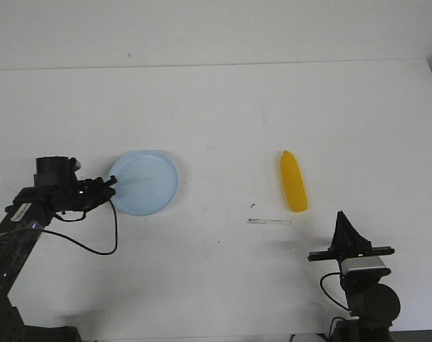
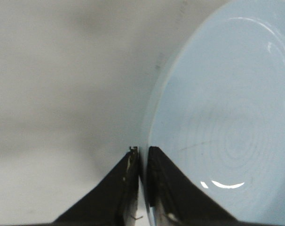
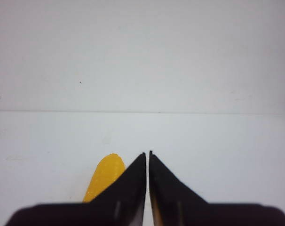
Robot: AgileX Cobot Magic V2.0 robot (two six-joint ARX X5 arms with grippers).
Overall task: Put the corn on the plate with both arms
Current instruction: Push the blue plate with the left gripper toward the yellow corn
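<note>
The pale blue plate (image 1: 148, 187) lies left of the table's middle. My left gripper (image 1: 113, 182) is at the plate's left rim, its jaws closed on the thin edge. The left wrist view shows that rim running between the left gripper's (image 2: 142, 149) black fingers, with the plate (image 2: 227, 117) spreading beyond one of them. The yellow corn (image 1: 293, 182) lies on the table right of centre, pointed end away from me. My right gripper (image 1: 341, 216) stands shut and empty, near and to the right of the corn's blunt end. In the right wrist view the corn (image 3: 105, 175) shows beside the shut gripper (image 3: 147, 153).
A thin pale strip (image 1: 269, 221) lies on the white table between plate and corn, nearer the corn. The table's far edge (image 1: 216, 65) meets a white wall. A black cable (image 1: 95, 246) loops from the left arm onto the table.
</note>
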